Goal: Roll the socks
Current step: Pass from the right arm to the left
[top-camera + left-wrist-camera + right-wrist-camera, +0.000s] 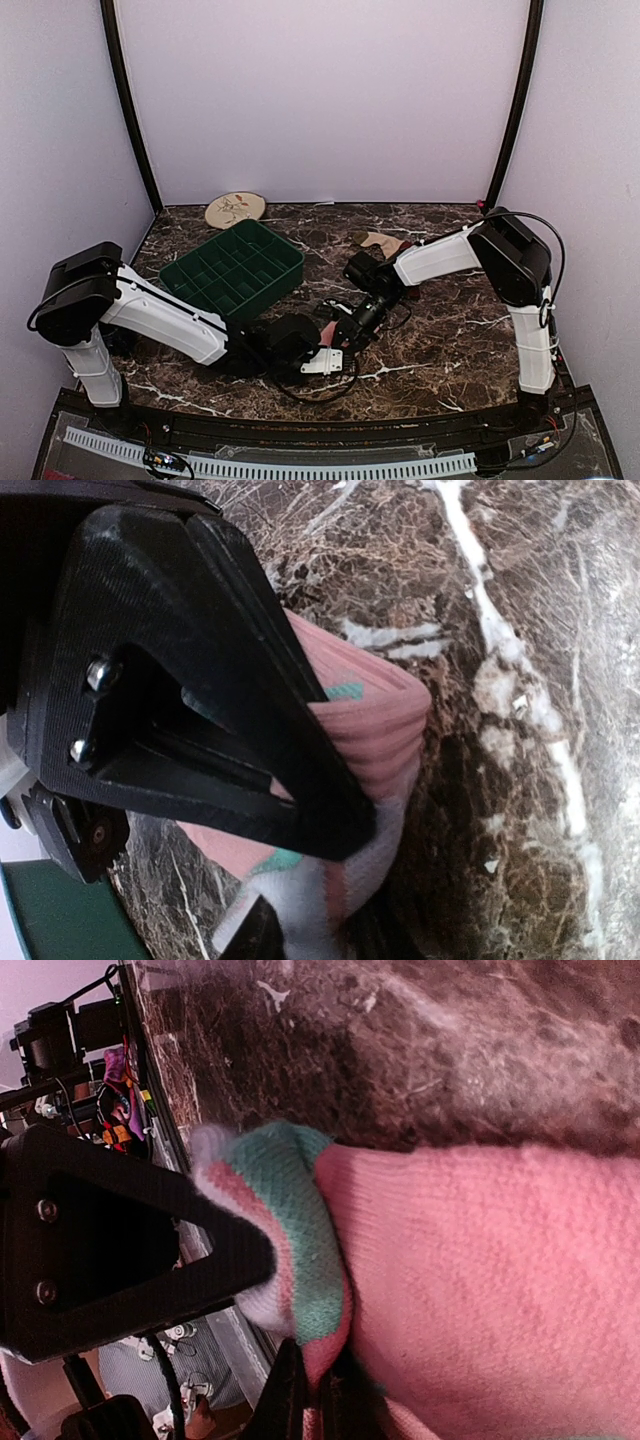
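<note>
Both arms are in over the middle of the table [440,330], a little toward its near edge, and the pink sock [328,331] sits right between them, lying on the dark marble top. The left hand [320,350] is closing on it: from the left wrist you see one black finger pressed down across the ribbed pink cuff, the other finger just showing below, and the fabric bunched and folded between the two with a mint-green spot peeking out. The right hand [350,325] comes in from the other side, and its jaws are closed tight, pinching a folded end of the same sock where a band of green and white knit curls round the fingertip. So it's two hands on one sock, close together, almost touching. The tan sock [378,240] is well apart from all this, lying flat near the far edge of the table, a bit right of the middle, with nothing on it. Over on the left half sits the green tray [262,300], set at an angle with its many small compartments, and beyond it, at the far edge, lies a round cream plate [235,208] with a leafy drawing
</note>
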Robot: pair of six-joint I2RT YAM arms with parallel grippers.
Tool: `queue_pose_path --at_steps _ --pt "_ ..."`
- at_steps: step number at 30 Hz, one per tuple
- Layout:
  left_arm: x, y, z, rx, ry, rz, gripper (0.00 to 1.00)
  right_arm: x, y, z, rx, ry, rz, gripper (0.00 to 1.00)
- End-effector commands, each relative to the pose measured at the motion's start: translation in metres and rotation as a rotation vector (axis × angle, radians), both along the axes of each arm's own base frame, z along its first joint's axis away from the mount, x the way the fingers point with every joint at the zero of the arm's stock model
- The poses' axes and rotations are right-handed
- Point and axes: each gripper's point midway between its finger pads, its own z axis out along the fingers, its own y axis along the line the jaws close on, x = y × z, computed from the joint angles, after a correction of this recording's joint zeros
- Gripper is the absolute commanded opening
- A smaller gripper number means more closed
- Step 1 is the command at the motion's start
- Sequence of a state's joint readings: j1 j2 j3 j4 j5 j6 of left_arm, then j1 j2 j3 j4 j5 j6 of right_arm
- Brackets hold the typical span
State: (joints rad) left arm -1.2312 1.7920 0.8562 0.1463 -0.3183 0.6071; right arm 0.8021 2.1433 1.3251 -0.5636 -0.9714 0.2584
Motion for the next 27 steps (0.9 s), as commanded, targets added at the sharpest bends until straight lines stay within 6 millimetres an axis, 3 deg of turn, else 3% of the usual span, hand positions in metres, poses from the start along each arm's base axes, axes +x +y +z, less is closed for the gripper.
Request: queue_pose_path --at_steps 1,9,27 --pt "-0.011 0.001 -0.016 0.047 0.095 -0.024 0.24 0.004 0.002 0.003 0.027 0.0 0.007 0.0" --pt "-0.019 -0.001 -0.022 0.061 0.196 -0.049 0.14 0.005 -0.001 0.002 0.02 -0.006 0.006 0.05" --pt "-0.036 0.004 -0.03 0.096 0.415 -0.065 0.11 0.019 -0.013 0.009 -0.018 -0.099 -0.038 0.36"
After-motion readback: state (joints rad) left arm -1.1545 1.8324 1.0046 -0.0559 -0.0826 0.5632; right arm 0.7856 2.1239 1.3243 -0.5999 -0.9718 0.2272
